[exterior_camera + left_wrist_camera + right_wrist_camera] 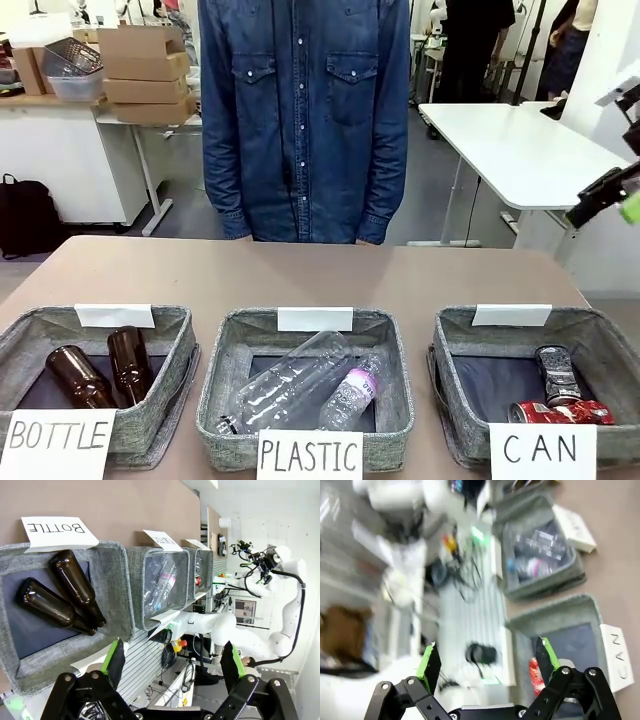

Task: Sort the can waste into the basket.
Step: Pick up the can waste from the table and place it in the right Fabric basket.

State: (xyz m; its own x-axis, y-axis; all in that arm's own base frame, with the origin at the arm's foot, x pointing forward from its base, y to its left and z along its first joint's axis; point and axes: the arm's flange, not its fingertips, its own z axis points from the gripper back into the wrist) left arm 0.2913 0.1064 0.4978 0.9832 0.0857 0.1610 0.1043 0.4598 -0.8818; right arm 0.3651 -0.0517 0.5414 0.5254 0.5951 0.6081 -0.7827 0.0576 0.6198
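The grey fabric basket carded "CAN" sits at the front right of the table. Inside it lie a dark printed can and two shiny red cans. My right gripper hangs open above and to the right of that basket, holding nothing. The blurred right wrist view has its green pads wide apart, with the basket and a bit of a red can beyond them. My left gripper is open and empty, off the table's near edge by the "BOTTLE" basket.
A basket carded "PLASTIC" holds clear plastic bottles in the middle. The left basket carded "BOTTLE" holds two brown glass bottles. A person in a denim shirt stands at the far edge. Bare tabletop lies behind the baskets.
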